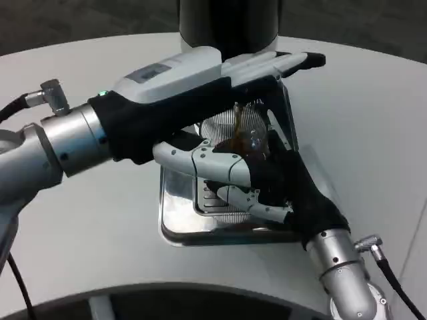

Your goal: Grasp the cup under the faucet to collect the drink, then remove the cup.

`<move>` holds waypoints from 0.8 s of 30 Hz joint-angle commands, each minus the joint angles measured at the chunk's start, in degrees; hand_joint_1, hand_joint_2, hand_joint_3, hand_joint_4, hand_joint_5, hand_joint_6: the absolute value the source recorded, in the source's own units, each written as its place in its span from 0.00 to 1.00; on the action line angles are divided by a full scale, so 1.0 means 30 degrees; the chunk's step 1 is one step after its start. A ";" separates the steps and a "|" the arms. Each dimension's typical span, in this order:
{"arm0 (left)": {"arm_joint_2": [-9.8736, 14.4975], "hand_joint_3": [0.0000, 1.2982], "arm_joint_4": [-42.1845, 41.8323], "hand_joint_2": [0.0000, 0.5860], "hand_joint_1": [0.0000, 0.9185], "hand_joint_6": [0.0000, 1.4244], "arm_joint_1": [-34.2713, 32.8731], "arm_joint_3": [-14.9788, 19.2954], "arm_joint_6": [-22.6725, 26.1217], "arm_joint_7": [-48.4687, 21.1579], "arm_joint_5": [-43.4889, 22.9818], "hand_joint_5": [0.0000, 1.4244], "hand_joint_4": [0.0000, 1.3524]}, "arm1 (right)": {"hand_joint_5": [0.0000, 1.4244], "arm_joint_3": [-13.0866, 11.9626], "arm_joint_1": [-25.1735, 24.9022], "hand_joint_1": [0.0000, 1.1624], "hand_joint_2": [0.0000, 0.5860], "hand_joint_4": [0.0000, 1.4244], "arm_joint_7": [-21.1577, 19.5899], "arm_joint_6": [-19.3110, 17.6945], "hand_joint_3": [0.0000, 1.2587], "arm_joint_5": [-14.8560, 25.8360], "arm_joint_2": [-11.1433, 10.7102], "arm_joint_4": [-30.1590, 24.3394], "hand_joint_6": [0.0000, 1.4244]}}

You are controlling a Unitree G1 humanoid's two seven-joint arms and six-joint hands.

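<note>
Head view, looking down at white table (pixel 373 100). Dispenser (pixel 230 23) stood at top centre, dark cylindrical body w/ silver base, cut off by top edge. Below it lay a shiny metal drip tray (pixel 175 227) w/ ribbed grate in middle.

Cup (pixel 245 130) was held up above tray approx. under dispenser: clear, ribbed glass, upright, brown liquid visible inside. Faucet itself hidden behind left hand, so exact alignment couldn't be told.

Left hand (pixel 220 73) reached in from left, silver forearm and black wrist sleeve crossing pic diagonally. Lay stretched flat over top of cup, fingers extended towards dispenser, black fingertips (pixel 313 60) past tray's right edge. Appeared to press on or near dispenser front; contact point hidden. Nothing seen in its grasp; whether it clasped anything underneath couldn't be told.

Right hand (pixel 247 177) came up from bottom right, silver forearm w/ cable fitting near wrist. White-and-black fingers (pixel 207 160) wrapped round lower part of cup from front, black palm against cup's right side. Grasping cup, which was still held over tray grate.
</note>
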 commanded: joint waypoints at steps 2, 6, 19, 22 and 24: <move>0.0367 0.00 -0.0163 0.15 0.00 0.00 0.0499 -0.0302 0.0164 -0.0335 0.0463 0.00 0.00 | 0.00 -0.0037 -0.0579 0.63 0.30 0.00 -0.0690 -0.0579 0.00 0.0168 0.0287 0.1288 0.04; 0.0419 0.00 -0.0168 0.15 0.00 0.00 0.0527 -0.0276 0.0149 -0.0325 0.0483 0.00 0.00 | 0.00 0.0063 -0.0844 0.63 0.30 0.00 -0.1018 -0.0813 0.00 0.0141 0.0455 0.1934 0.04; 0.0670 0.00 -0.0441 0.15 0.00 0.00 0.0667 -0.0105 0.0326 -0.0329 0.0333 0.00 0.00 | 0.00 0.0016 -0.1730 0.64 0.28 0.00 -0.1911 -0.1129 0.00 0.0403 0.0916 0.3960 0.05; 0.0708 0.00 -0.0476 0.15 0.00 0.00 0.0718 -0.0066 0.0377 -0.0301 0.0237 0.00 0.00 | 0.00 0.0045 -0.1909 0.65 0.29 0.00 -0.2002 -0.1244 0.00 0.0430 0.0981 0.4291 0.06; 0.0620 0.00 -0.0520 0.15 0.00 0.00 0.0872 0.0126 0.0431 -0.0138 -0.0001 0.00 0.00 | 0.00 0.0051 -0.2028 0.65 0.29 0.00 -0.2038 -0.1267 0.00 0.0453 0.1013 0.4429 0.06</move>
